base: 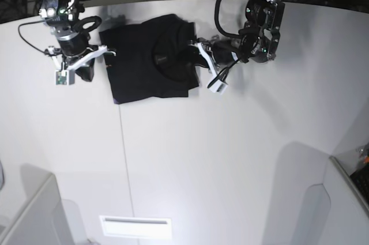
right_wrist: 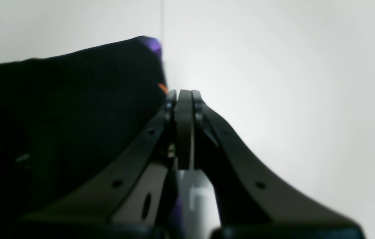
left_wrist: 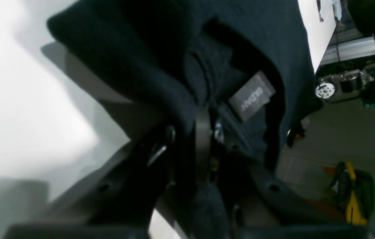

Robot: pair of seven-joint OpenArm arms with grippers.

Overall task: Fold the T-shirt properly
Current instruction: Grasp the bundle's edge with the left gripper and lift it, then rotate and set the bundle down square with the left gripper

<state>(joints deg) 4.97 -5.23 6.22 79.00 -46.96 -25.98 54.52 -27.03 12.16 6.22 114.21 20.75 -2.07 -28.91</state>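
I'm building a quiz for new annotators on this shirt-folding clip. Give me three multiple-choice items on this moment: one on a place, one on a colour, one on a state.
1. Where on the table does the T-shirt lie, in the base view?
A. near the far edge
B. at the near edge
C. in the middle

2. What colour is the T-shirt?
A. white
B. red
C. black

3. How does the left gripper stand?
A. wide open above bare table
B. closed on the shirt's cloth beside the neck tag
C. out of every view

Key: 1 A, the shirt sits high in the base view between the two arms. 2 C, all three views show black cloth. 3 B, the left wrist view shows cloth pinched at the fingertips.
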